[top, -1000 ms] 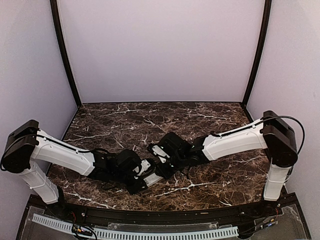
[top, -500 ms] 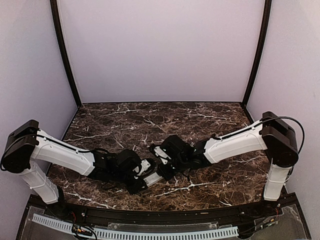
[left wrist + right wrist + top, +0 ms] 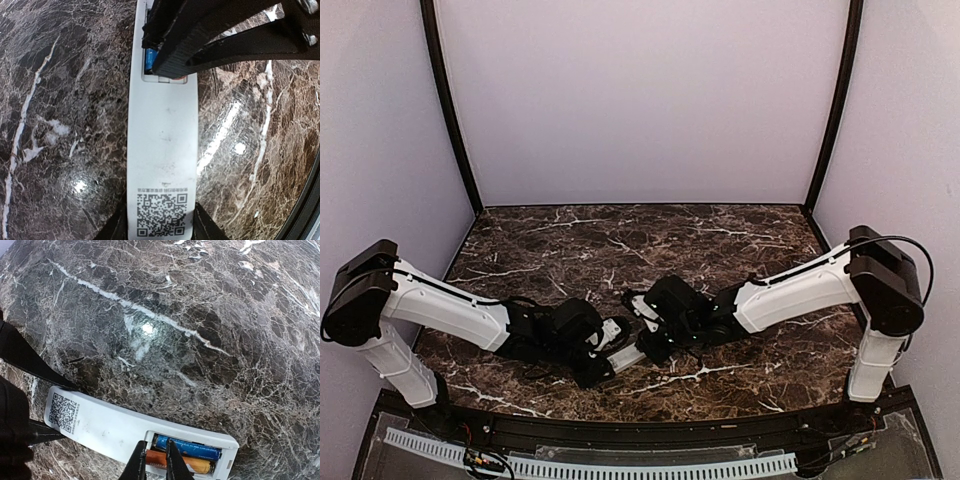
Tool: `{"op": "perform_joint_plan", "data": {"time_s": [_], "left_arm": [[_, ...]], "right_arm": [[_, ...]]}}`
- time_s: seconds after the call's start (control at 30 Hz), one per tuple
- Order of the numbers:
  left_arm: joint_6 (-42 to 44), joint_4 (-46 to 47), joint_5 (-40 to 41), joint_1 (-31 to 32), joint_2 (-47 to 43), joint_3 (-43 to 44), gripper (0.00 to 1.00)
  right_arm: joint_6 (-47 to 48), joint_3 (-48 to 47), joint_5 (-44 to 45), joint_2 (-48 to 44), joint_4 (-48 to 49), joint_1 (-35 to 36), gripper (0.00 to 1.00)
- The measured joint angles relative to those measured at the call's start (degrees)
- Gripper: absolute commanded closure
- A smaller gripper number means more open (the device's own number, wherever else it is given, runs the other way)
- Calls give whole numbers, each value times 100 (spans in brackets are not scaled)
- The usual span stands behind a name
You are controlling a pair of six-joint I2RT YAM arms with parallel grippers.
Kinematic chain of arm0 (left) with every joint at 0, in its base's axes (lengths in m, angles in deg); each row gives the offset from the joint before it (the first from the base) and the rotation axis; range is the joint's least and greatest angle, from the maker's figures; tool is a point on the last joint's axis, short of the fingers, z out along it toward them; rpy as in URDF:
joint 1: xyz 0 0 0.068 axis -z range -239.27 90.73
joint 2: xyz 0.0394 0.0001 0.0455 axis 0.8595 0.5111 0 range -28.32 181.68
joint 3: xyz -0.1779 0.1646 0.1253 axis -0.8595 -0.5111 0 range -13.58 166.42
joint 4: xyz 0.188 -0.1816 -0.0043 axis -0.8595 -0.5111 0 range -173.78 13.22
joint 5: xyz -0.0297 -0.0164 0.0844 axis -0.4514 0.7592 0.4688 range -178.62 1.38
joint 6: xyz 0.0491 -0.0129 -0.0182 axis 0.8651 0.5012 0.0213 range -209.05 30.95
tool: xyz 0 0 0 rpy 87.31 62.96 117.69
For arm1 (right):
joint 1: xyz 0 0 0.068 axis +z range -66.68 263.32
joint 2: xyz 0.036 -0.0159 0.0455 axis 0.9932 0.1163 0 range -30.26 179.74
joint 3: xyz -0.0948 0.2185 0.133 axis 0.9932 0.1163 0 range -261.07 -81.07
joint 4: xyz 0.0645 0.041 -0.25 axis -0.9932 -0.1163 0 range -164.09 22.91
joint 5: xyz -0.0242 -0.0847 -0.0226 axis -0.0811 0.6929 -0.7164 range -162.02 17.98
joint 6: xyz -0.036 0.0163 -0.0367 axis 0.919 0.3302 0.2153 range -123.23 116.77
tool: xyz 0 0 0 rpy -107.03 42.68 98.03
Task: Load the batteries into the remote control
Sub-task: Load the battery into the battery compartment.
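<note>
The remote control (image 3: 162, 135) lies back up on the marble, QR label towards my left gripper (image 3: 160, 222), which is shut on its label end. It also shows in the right wrist view (image 3: 100, 422) and the top view (image 3: 623, 357). Its battery recess holds the blue battery (image 3: 187, 449) and the orange battery (image 3: 182, 464) side by side. My right gripper (image 3: 156, 457) hangs over the recess with its fingertips close together on the orange battery's label-side end. In the left wrist view it (image 3: 200, 35) hides most of the recess, and only the blue battery (image 3: 149, 57) and a sliver of the orange one show.
Dark marble table (image 3: 620, 240) with purple walls behind and on both sides. A black curved rim (image 3: 640, 425) runs along the near edge. Both arms meet at the front middle. The cover piece is not in view.
My right gripper has come a little lower and nearer, onto the remote's recess. The left arm and the remote have stayed put.
</note>
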Motion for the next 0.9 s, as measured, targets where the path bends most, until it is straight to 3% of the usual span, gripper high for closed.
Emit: {"op": "perform_joint_plan", "data": {"time_s": [0.6, 0.9], "left_arm": [[-33, -39, 22, 0, 0, 24, 60], [-31, -46, 20, 0, 0, 26, 60]], "right_arm": [[-232, 518, 431, -92, 592, 48, 91], [-68, 190, 79, -203, -63, -2, 89]]}}
